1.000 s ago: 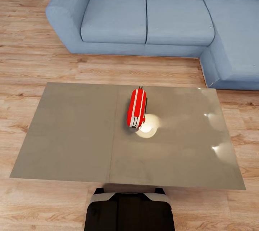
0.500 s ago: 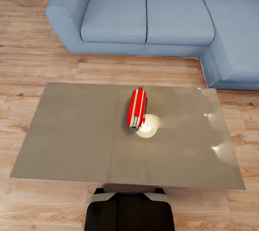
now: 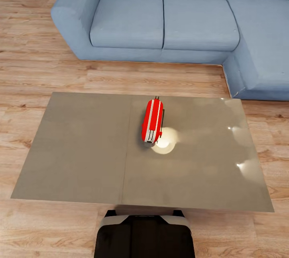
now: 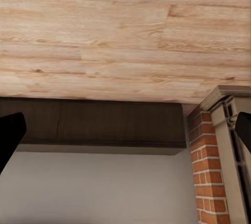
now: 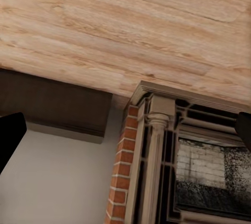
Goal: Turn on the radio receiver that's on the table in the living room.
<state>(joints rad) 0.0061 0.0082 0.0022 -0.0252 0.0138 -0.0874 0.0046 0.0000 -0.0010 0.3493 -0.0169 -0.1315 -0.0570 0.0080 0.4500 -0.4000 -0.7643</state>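
The red radio receiver (image 3: 152,120) with white bands lies on the glossy grey-brown table (image 3: 80,149), slightly right of the middle, its long side pointing away from me. A bright lamp reflection sits on the tabletop just beside its near end. My left gripper (image 4: 125,132) is open, its dark fingertips (image 4: 9,136) far apart at the picture's edges with nothing between them, facing wood floor and a wall base. My right gripper (image 5: 125,132) is open as well, fingertips (image 5: 10,136) spread wide before a brick fireplace surround.
A blue L-shaped sofa (image 3: 160,21) stands beyond the table and wraps round at the right. Light wood plank floor (image 3: 36,65) runs between sofa and table. My dark base (image 3: 144,236) is at the table's near edge. A brick column (image 5: 123,171) and fireplace (image 5: 209,171) face the right wrist.
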